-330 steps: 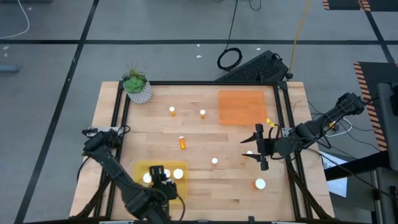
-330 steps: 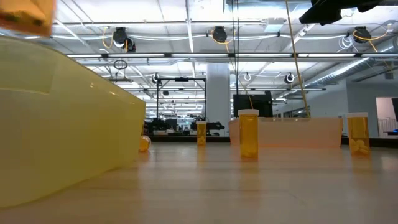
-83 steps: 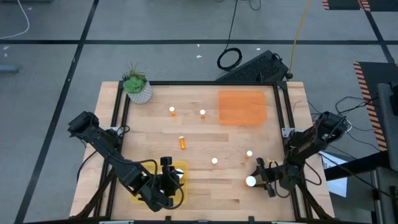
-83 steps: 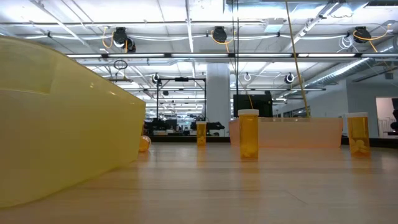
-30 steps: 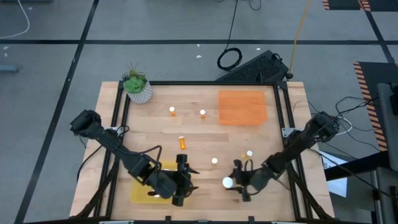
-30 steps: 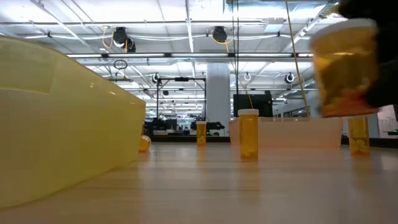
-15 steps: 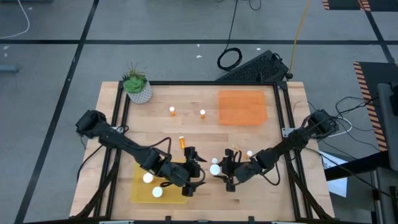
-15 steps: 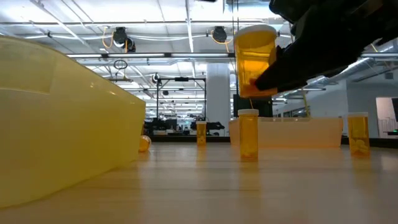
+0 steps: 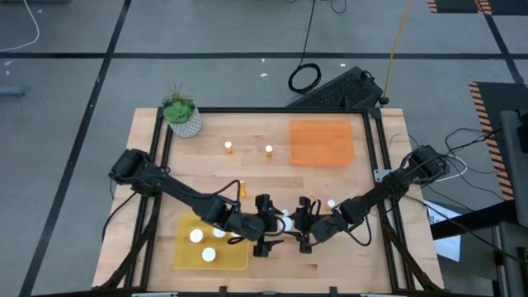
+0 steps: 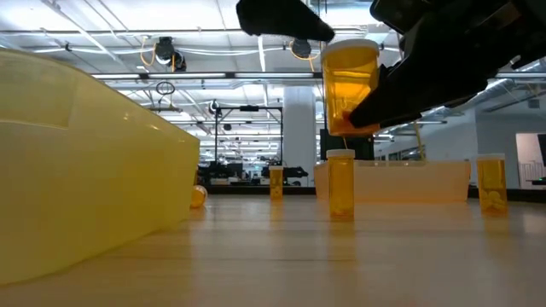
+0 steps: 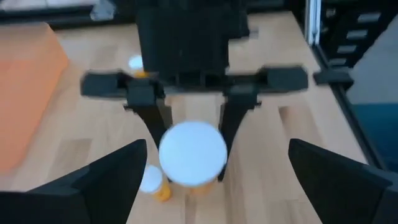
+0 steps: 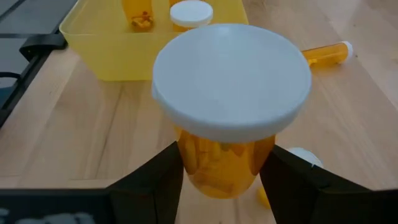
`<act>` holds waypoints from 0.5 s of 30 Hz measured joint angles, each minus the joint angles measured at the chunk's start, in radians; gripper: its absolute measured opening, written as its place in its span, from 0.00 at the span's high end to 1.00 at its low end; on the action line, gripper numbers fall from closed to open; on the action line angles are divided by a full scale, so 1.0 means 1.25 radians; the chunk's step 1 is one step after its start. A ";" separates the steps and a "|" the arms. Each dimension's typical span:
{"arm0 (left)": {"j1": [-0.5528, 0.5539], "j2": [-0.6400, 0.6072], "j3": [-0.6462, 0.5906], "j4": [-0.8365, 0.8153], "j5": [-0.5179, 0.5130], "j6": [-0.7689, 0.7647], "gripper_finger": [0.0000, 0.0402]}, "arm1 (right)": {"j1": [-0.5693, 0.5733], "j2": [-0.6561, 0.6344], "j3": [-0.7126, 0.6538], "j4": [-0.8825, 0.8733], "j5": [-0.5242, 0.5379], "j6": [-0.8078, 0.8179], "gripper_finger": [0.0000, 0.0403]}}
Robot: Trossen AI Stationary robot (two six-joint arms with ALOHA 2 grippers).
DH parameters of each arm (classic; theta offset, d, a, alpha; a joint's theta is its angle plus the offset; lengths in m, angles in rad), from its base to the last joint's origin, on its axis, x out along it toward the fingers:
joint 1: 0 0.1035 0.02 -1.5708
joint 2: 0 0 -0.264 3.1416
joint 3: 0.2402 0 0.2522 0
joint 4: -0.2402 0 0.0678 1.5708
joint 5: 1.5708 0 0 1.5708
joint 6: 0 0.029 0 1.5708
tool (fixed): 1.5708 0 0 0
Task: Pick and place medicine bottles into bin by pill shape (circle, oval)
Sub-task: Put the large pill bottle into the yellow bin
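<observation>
Just off the right-hand edge of the yellow tray [image 9: 186, 257], the left gripper [image 9: 266, 226] is held with its fingers spread wide and nothing between them. It is turned toward the bottle carried by the other arm. This is judged to be a handover, made so that the bottle can be taken to the yellow tray on the left arm's side.

The held medicine bottle [image 12: 231, 81] is kept upright and clear of the table, slightly farther from the yellow tray than the left gripper. Its wide white cap faces the left wrist camera. It is clamped around its orange body, below the cap, by the right gripper [image 9: 304, 228]. Pills can be made out through the wall, but their shape cannot be told.

Four white-capped bottles [image 9: 196, 236] are seen standing inside the yellow tray. Nothing is seen in the orange tray [image 9: 322, 142], which is set well apart from the yellow tray, at the far right of the table. Between the two trays, one bottle [image 9: 242, 189] is left lying on its side, and other upright ones [image 9: 269, 150] remain to be sorted.
</observation>
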 joint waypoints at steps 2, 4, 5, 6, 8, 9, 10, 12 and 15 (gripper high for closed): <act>0.007 0.004 -0.001 0.001 0.012 0.002 0.02 | 0.000 0.000 0.000 0.000 0.000 0.000 0.54; 0.014 0.006 -0.001 0.005 0.018 0.002 0.02 | 0.000 0.000 0.000 -0.001 0.001 0.000 0.54; 0.019 0.007 -0.001 0.003 0.027 0.003 0.02 | 0.000 0.000 0.000 0.000 0.001 0.000 0.54; 0.025 0.008 0.001 0.001 0.042 0.010 0.02 | 0.000 0.000 0.000 0.000 0.001 0.000 0.54; 0.038 0.008 0.012 -0.006 0.073 0.018 0.02 | 0.000 0.000 0.000 0.000 0.001 -0.003 0.54; 0.045 0.008 0.017 -0.008 0.089 0.018 0.02 | -0.001 0.000 0.000 0.001 0.001 -0.003 0.54; 0.051 0.007 0.022 -0.012 0.099 0.018 0.02 | -0.001 0.000 0.000 0.002 0.001 -0.003 0.54; 0.059 0.007 0.023 -0.020 0.106 0.022 0.02 | -0.001 0.000 0.000 0.002 0.002 -0.004 0.54; 0.064 0.007 0.023 -0.037 0.118 0.032 0.02 | -0.001 0.000 0.000 0.005 0.002 -0.010 0.54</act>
